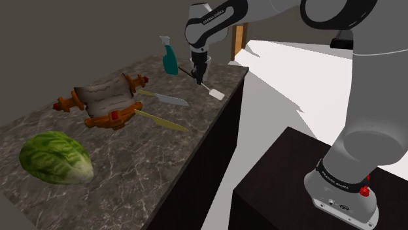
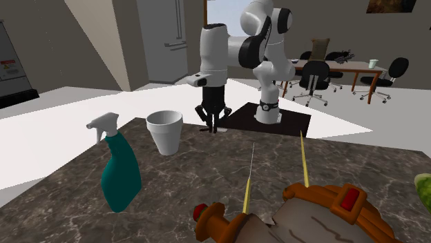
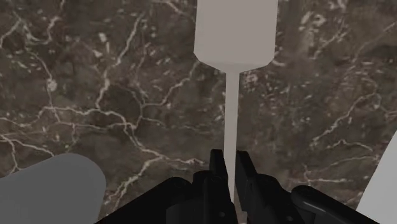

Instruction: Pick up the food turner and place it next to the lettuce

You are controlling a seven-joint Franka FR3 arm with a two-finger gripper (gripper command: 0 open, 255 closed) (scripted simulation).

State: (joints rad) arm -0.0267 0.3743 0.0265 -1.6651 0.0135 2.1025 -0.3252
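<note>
The food turner is pale, with a thin handle and a flat blade (image 3: 235, 32). My gripper (image 3: 228, 164) is around the middle of the turner's shaft, one black finger on each side. In the shoulder view the gripper (image 1: 199, 77) hangs over the counter's far corner, and the turner (image 1: 216, 94) slants down from it, blade close to the counter edge. I cannot tell whether the blade touches the marble. The green lettuce (image 1: 55, 157) lies at the near left end of the counter, far from the gripper; a sliver of lettuce (image 2: 423, 192) shows at the second exterior view's right edge.
On the dark marble counter (image 1: 131, 163) lie a brown and orange object (image 1: 104, 99) and two yellow-handled knives (image 1: 163, 99), between gripper and lettuce. A teal spray bottle (image 1: 169, 57) and a white cup (image 2: 164, 131) stand near the gripper. The counter drops off at the shoulder view's right.
</note>
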